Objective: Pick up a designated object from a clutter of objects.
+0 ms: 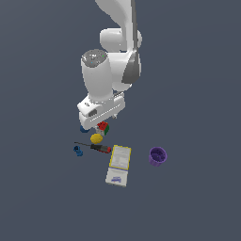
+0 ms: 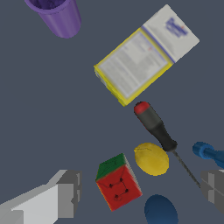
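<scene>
Red, green and whitish, the cube [image 2: 117, 181] sits on the dark surface [image 2: 52, 113] between my claw [image 2: 142, 194] fingers, which I see spread wide with nothing held; one finger [image 2: 65, 194] stands near the cube's side, the other [image 2: 214, 188] well apart across it. Close by the cube lie the yellow ball [image 2: 151, 158] and the blue ball [image 2: 160, 211]. Just past the yellow ball lies the screwdriver [image 2: 155, 127], and a small blue piece [image 2: 209, 153] lies near its tip. Farther off I see the yellow and white box and the purple cup [image 2: 57, 15]. From the exterior view the arm [image 1: 106, 80] hangs low over the cube [image 1: 102, 127], partly hiding it.
</scene>
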Available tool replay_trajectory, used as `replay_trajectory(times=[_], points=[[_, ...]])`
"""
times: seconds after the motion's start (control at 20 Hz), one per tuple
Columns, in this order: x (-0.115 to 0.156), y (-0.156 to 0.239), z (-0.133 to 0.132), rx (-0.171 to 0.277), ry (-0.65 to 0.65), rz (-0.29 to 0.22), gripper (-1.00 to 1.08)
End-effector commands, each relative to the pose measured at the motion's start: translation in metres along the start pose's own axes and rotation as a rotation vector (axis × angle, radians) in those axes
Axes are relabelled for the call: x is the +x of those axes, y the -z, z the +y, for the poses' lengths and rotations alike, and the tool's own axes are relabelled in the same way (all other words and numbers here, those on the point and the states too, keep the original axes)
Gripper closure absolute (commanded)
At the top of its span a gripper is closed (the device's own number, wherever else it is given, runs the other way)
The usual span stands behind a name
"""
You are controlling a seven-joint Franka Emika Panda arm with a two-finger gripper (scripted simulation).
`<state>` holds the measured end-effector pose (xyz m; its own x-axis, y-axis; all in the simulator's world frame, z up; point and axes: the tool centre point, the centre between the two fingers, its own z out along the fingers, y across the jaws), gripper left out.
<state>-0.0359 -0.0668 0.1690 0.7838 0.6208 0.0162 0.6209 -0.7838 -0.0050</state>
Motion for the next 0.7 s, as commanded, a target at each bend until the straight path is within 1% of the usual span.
replay_trajectory(times=[0.0, 0.65], points=[[-0.008, -0.01, 0.0, 0.0, 0.054, -0.001, -0.92], [-0.049, -0.059, -0.004, -0.001, 0.321, -0.01, -0.92]])
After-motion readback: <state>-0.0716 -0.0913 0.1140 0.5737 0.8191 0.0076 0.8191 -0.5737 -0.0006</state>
